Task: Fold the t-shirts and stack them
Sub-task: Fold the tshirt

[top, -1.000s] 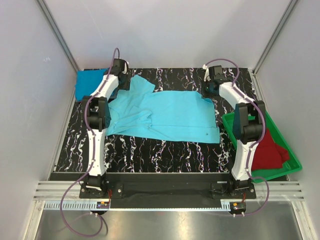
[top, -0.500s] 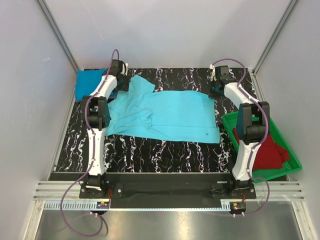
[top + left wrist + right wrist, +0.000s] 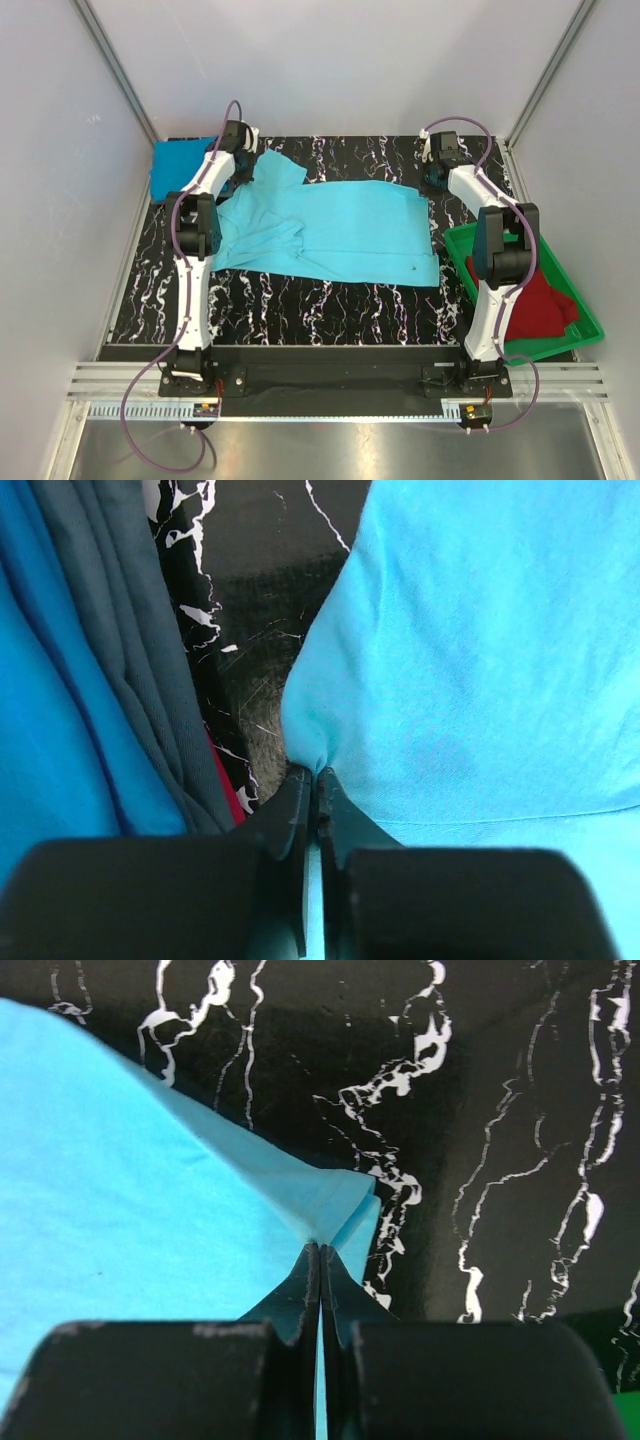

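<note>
I observed the light turquoise cloth t-shirt (image 3: pixel 340 225) lying spread across the middle of the black, white-veined tabletop (image 3: pixel 320 295). The left gripper (image 3: pixel 315 776) was pinched shut on its far left edge. The right gripper (image 3: pixel 320 1248) was pinched shut on its far right corner. A deeper blue cloth t-shirt (image 3: pixel 180 165) lay at the table's far left corner. Dark red cloth t-shirts (image 3: pixel 545 300) lay in the green plastic tray (image 3: pixel 458 245).

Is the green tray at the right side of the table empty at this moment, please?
No, dark red t-shirts lie inside the green tray, covering much of its floor.
</note>
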`<control>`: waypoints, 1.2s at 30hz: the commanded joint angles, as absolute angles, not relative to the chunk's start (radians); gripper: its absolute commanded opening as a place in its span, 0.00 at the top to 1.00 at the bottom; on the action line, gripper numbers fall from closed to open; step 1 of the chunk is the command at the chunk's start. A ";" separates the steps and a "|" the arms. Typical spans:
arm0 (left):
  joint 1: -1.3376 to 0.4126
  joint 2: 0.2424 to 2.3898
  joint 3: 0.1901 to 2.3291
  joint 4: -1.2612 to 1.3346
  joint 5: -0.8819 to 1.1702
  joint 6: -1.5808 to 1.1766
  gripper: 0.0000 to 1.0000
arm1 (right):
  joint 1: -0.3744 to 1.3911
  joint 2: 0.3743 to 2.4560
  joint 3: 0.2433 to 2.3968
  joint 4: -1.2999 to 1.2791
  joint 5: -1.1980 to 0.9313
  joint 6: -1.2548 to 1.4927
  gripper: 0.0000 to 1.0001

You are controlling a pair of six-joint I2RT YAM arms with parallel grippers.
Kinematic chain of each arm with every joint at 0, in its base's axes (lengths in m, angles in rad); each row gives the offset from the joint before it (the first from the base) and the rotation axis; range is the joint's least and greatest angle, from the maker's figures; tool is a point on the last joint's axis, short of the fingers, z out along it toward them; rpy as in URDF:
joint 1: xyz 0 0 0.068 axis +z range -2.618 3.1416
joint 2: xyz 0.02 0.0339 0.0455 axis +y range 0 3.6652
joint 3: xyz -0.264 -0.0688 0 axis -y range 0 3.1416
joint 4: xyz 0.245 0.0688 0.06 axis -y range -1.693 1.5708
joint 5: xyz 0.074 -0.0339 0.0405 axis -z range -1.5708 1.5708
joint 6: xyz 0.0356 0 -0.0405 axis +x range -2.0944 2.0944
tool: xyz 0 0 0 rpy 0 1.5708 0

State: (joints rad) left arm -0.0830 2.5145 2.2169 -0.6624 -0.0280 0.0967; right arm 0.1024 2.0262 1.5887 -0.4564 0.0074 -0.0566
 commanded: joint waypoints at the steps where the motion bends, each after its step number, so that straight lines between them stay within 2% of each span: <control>1: -0.077 2.476 2.252 -0.658 -0.012 0.088 1.00 | 0.095 1.967 1.582 -0.422 0.074 -0.089 1.00; 8: -0.072 2.329 2.177 -0.640 -0.058 0.022 1.00 | 0.091 1.887 1.459 -0.284 0.126 -0.115 1.00; 14: -0.060 2.218 2.040 -0.566 -0.006 -0.080 1.00 | 0.086 1.822 1.301 -0.034 0.208 -0.156 1.00; 20: -0.055 2.135 1.913 -0.492 0.037 -0.124 1.00 | 0.086 1.825 1.249 -0.009 0.236 -0.153 1.00; 29: -0.040 2.027 1.749 -0.460 -0.031 -0.087 1.00 | 0.084 1.747 1.160 -0.015 0.192 -0.157 1.00; 36: -0.014 1.885 1.523 -0.308 -0.034 -0.114 1.00 | 0.086 1.681 1.077 -0.008 0.167 -0.110 1.00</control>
State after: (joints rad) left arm -0.0315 1.9888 1.5600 -0.4377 0.0036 -0.1066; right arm 0.0925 1.7611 1.1114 -0.0479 0.1822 -0.1299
